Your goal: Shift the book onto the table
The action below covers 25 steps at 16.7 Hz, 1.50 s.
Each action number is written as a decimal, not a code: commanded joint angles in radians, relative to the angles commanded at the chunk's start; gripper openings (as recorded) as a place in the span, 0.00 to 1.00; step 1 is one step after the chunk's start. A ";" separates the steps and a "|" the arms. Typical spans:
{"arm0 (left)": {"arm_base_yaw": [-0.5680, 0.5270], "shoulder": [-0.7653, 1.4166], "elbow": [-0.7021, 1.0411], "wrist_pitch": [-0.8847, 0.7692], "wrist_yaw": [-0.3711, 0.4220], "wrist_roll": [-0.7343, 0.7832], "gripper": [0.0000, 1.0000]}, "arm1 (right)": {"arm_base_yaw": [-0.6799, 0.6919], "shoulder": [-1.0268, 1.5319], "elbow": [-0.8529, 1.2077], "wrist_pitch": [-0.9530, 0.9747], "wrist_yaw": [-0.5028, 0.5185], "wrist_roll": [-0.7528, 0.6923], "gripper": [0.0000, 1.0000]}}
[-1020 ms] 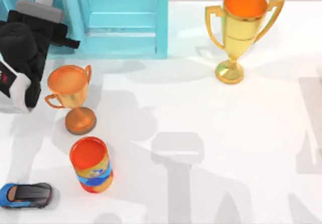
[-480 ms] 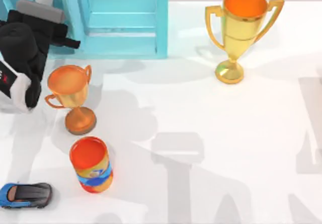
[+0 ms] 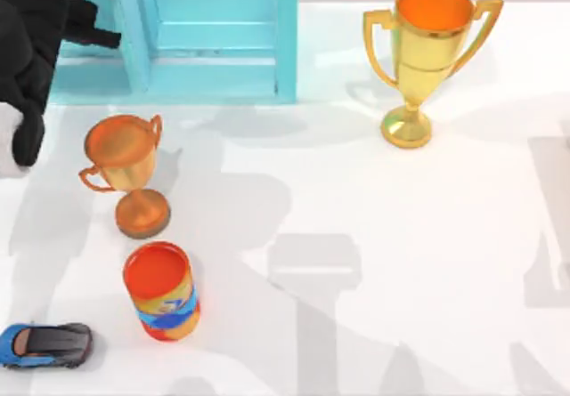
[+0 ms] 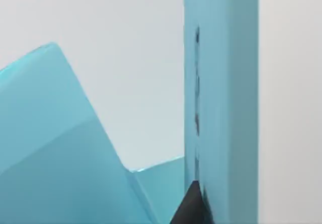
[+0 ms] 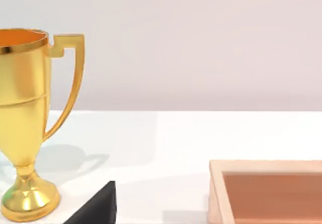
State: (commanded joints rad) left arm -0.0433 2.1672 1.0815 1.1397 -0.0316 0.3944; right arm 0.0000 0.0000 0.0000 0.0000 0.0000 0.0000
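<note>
The book (image 4: 224, 108) stands on edge right in front of the left wrist camera, a dull teal slab with faint dark marks down one border. One black fingertip (image 4: 192, 210) of my left gripper presses against its lower part; the other side of the grip is hidden behind the book. In the top view my left arm (image 3: 36, 40) reaches into the far left corner beside the turquoise shelf unit (image 3: 214, 36). The white table (image 3: 401, 236) spreads in front of the shelf. My right gripper (image 5: 98, 209) sits parked low over the table at the right.
A copper trophy (image 3: 125, 169), an orange can (image 3: 160, 289) and a blue toy car (image 3: 44, 344) stand on the left half. A large gold trophy (image 3: 427, 49) stands far right, and a shallow wooden tray (image 5: 266, 189) lies beside it. Open tabletop spans the middle and right.
My left arm held still at first, then drew back toward the top-left corner of the top view, so less of it shows. Trophies, can and car have not moved.
</note>
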 joint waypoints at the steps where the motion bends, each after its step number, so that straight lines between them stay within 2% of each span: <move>1: -0.004 -0.064 -0.027 -0.034 0.002 -0.002 0.00 | 0.000 0.000 0.000 0.000 0.000 0.000 1.00; 10: -0.057 -0.773 -0.345 -0.454 -0.028 0.004 0.00 | 0.000 0.000 0.000 0.000 0.000 0.000 1.00; 13: -0.059 -0.946 -0.424 -0.570 -0.054 0.009 0.00 | 0.000 0.000 0.000 0.000 0.000 0.000 1.00; 17: -0.056 -1.034 -0.467 -0.646 -0.075 0.014 0.00 | 0.000 0.000 0.000 0.000 0.000 0.000 1.00; 23: -0.055 -1.027 -0.468 -0.644 -0.073 0.014 0.00 | 0.000 0.000 0.000 0.000 0.000 0.000 1.00; 25: -0.017 -1.003 -0.440 -0.648 -0.101 0.052 0.00 | 0.000 0.000 0.000 0.000 0.000 0.000 1.00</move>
State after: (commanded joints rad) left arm -0.0603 1.1642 0.6415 0.4918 -0.1327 0.4464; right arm 0.0000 0.0000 0.0000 0.0000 0.0000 0.0000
